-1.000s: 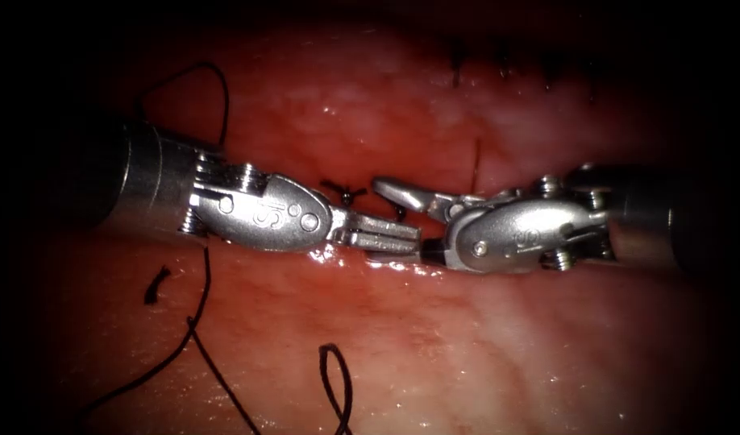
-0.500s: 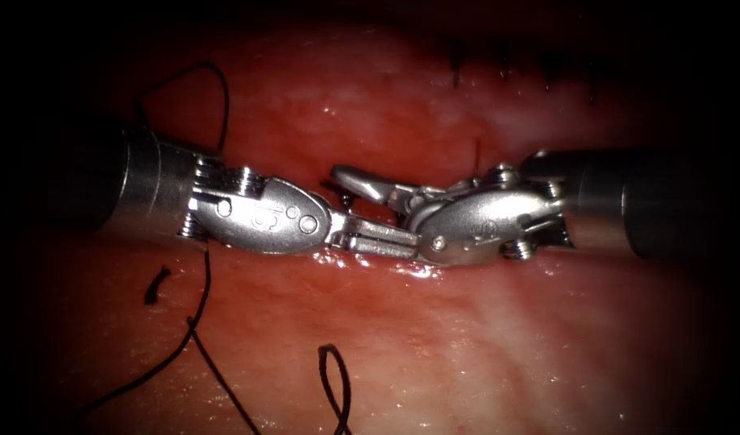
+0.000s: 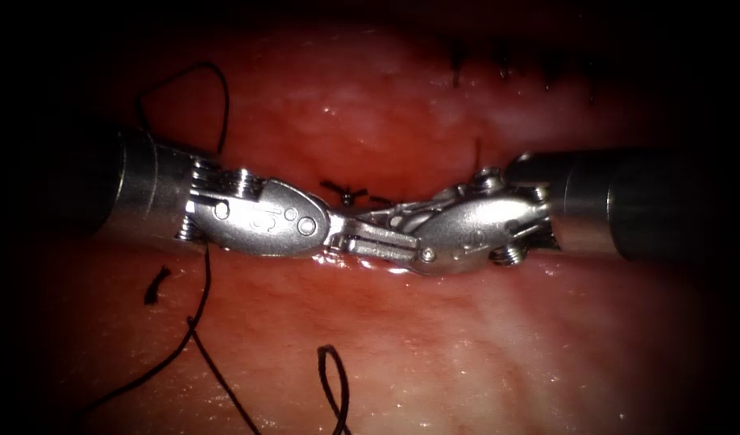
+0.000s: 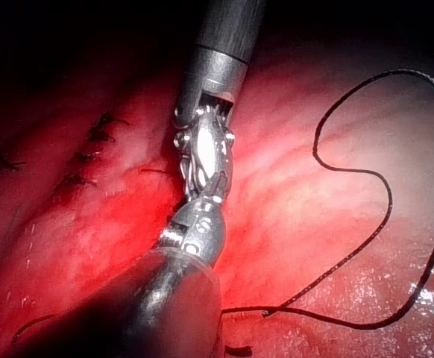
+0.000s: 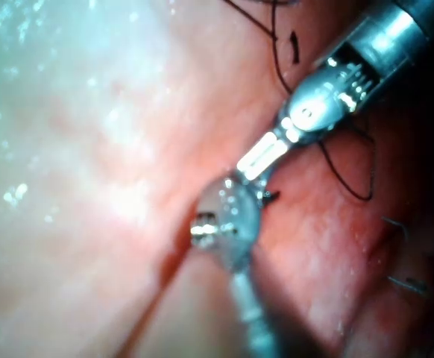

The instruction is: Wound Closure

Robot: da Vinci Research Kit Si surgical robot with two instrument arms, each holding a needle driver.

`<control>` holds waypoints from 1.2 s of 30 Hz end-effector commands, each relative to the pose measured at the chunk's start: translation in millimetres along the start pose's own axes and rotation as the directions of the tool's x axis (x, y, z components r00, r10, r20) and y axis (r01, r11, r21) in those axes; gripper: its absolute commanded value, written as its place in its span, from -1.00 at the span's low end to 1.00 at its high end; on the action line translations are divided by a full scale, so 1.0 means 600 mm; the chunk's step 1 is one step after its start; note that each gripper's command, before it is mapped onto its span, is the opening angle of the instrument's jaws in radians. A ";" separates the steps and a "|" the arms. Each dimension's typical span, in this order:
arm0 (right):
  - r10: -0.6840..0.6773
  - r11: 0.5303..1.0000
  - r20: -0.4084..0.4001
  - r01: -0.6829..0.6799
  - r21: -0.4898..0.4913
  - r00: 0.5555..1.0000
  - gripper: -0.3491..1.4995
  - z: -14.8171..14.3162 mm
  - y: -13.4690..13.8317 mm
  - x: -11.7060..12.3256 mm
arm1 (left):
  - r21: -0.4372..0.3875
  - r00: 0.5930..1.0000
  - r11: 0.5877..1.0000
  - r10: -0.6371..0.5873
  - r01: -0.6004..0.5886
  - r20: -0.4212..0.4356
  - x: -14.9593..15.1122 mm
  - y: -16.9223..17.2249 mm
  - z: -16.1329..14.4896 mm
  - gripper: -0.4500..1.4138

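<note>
The right tool [image 3: 386, 221] had advanced leftward and closed its previously gaping jaws against the left tool [image 3: 382, 242] over the cut [image 3: 350, 262]. The left tool's jaws were closed. The needle and any grasped item were hidden; thread [image 3: 201, 322] lay on the tissue [image 3: 467, 346].

Both tools' [image 3: 378, 234] closed jaws overlapping

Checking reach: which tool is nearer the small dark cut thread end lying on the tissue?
Left. The left tool lies just up-right of the thread end; the right tool comes in from across the tissue.
</note>
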 end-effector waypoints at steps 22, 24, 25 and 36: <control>0.329 0.941 0.146 -0.310 -0.136 0.933 0.98 -0.0118 0.0076 0.0039 | 0.098 0.998 0.994 -0.044 0.039 0.050 0.0045 0.0006 -0.0060 -1.00; 0.373 0.923 0.134 -0.353 -0.152 0.918 0.98 -0.0137 0.0078 0.0046 | 0.140 0.996 0.989 -0.061 0.051 0.064 0.0046 -0.0020 -0.0063 -1.00; 0.389 0.917 0.127 -0.369 -0.154 0.913 0.98 -0.0145 0.0075 0.0050 | 0.156 0.995 0.986 -0.068 0.057 0.071 0.0045 -0.0033 -0.0063 -1.00; 0.553 0.830 0.157 -0.523 -0.195 0.818 0.82 -0.0240 0.0037 0.0079 | 0.347 0.972 0.934 -0.157 0.089 0.173 -0.0043 -0.0217 -0.0021 -1.00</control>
